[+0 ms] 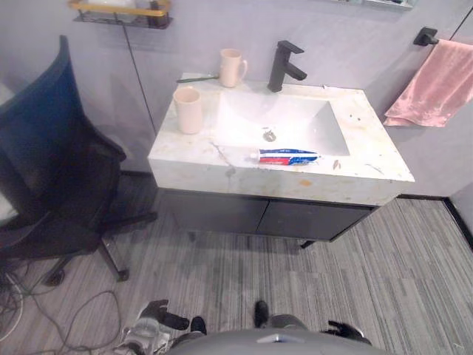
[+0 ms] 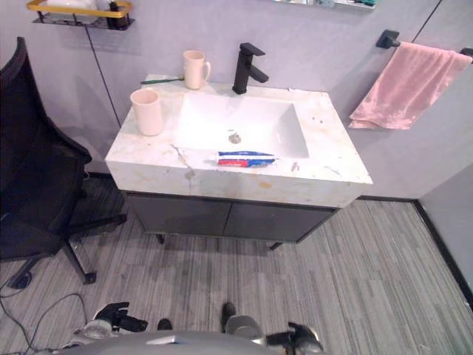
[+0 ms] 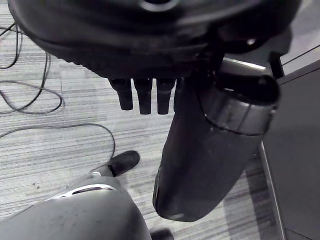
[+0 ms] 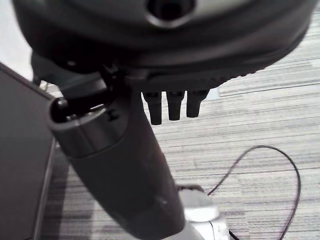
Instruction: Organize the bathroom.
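**Nothing picked up yet: both hands hang low, the counter waits**

Two hands hang down near the floor, well apart from the counter. The left hand shows in its wrist view with its fingers straight and relaxed, holding nothing, the striped floor past them. The right hand looks the same in its own wrist view: fingers loose, empty.

The things to tidy all sit on the counter. A toothpaste tube lies flat along the front rim of the sink, close to the counter's front edge and about midway along it. A pink cup stands upright near the left edge, just beside the sink. A second cup with a handle stands at the back left corner, and a toothbrush lies at the back edge just beside it, seemingly apart from it. A black tap rises at the middle of the back edge. A pink towel hangs from a rail on the wall past the right edge. A dark chair stands to the left of the counter.

I judge the task barely begun, at the approach step. The next move likely calls for stepping closer and raising one hand to the counter; the tube looks the nearest loose thing, and lying flat on a rim it would need a pinch from above.
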You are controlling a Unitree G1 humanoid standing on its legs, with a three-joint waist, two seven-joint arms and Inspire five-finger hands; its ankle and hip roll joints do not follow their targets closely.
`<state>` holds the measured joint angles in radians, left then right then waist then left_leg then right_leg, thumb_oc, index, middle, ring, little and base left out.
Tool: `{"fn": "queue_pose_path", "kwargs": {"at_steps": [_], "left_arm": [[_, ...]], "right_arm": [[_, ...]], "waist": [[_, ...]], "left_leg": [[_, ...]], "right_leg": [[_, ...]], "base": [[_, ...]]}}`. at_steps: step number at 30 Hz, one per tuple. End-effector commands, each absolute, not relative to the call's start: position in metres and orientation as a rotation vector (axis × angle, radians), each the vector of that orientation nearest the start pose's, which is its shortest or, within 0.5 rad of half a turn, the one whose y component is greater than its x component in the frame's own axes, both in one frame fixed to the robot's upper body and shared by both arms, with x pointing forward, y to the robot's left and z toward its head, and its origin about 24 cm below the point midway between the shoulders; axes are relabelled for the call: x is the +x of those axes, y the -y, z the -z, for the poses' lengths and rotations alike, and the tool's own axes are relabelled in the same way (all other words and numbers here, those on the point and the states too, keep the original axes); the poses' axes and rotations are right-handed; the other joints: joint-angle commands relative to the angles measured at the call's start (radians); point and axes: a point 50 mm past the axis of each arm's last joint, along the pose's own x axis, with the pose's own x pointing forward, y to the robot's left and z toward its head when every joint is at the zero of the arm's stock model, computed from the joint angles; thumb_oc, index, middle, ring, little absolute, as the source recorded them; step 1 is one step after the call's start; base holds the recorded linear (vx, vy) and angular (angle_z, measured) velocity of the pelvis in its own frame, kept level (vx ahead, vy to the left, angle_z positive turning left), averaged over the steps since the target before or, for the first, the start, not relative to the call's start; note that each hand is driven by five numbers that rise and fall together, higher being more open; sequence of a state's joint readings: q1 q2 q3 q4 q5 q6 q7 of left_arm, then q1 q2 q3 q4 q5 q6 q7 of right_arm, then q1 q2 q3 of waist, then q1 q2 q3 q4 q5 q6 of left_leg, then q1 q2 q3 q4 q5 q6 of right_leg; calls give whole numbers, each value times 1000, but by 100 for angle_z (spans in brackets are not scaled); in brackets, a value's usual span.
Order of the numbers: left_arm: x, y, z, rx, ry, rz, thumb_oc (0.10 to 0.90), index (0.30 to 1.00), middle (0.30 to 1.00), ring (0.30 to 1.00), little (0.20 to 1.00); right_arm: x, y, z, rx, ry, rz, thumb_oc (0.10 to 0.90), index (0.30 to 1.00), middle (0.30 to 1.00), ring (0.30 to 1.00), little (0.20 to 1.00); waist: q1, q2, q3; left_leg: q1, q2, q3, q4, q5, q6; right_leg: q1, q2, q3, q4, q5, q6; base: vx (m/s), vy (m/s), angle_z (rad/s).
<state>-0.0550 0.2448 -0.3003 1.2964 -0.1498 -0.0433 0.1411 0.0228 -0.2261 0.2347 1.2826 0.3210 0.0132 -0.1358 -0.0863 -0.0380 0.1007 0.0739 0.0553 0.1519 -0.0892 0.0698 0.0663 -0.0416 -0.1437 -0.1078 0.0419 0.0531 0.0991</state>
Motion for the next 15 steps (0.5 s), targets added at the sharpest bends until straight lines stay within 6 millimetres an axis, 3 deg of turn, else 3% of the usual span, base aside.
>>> {"fn": "queue_pose_path", "kwargs": {"at_steps": [1,4,8,9,10,12,14,15], "left_arm": [[112,-247,153,385,-1144,-149,800,900,900,900,900],[111,-251,152,391,-1132,-181,800,900,900,900,900],[109,-261,148,366,-1092,-294,800,900,900,900,900],[111,-263,147,312,-1071,-351,800,900,900,900,900],[114,-263,146,315,-1062,-352,800,900,900,900,900],[120,-260,145,338,-1041,-330,800,900,900,900,900],[127,-257,143,326,-1021,-337,800,900,900,900,900],[127,-256,144,332,-1017,-336,800,900,900,900,900]], "right_arm": [[95,242,159,-207,-1193,284,800,900,900,900,900],[95,242,159,-211,-1189,279,800,900,900,900,900],[98,243,158,-242,-1208,223,800,900,900,900,900],[97,245,158,-253,-1210,232,800,900,900,900,900],[98,246,157,-261,-1205,236,800,900,900,900,900],[94,250,157,-259,-1226,246,800,900,900,900,900],[89,256,157,-247,-1240,270,800,900,900,900,900],[87,259,156,-248,-1248,282,800,900,900,900,900]], "waist": [[2,-1,-1],[6,-7,-3],[15,-7,-2],[20,-8,0],[21,-12,3],[22,-19,8],[29,-23,13],[22,-14,13]], "left_leg": [[22,18,4,2,-75,-71],[37,49,13,2,-83,-95],[50,124,59,2,-63,-136],[41,164,65,12,-20,-151],[34,173,68,34,-17,-154],[-14,162,84,121,5,-155],[-60,117,75,148,-20,-146],[-46,113,109,126,-25,-140]], "right_leg": [[34,-48,47,-47,90,73],[24,-93,32,-113,153,96],[38,-72,-26,-119,99,103],[44,-39,-21,-87,61,77],[48,-33,-23,-77,51,68],[71,-17,-49,-73,37,45],[91,-21,-75,-74,26,41],[94,-18,-86,-63,13,41]], "base": [[139,-469,-18],[78,-406,-9],[48,-366,-14],[18,-333,-3],[6,-334,12],[-8,-196,39],[-8,-57,60],[27,31,69]]}}
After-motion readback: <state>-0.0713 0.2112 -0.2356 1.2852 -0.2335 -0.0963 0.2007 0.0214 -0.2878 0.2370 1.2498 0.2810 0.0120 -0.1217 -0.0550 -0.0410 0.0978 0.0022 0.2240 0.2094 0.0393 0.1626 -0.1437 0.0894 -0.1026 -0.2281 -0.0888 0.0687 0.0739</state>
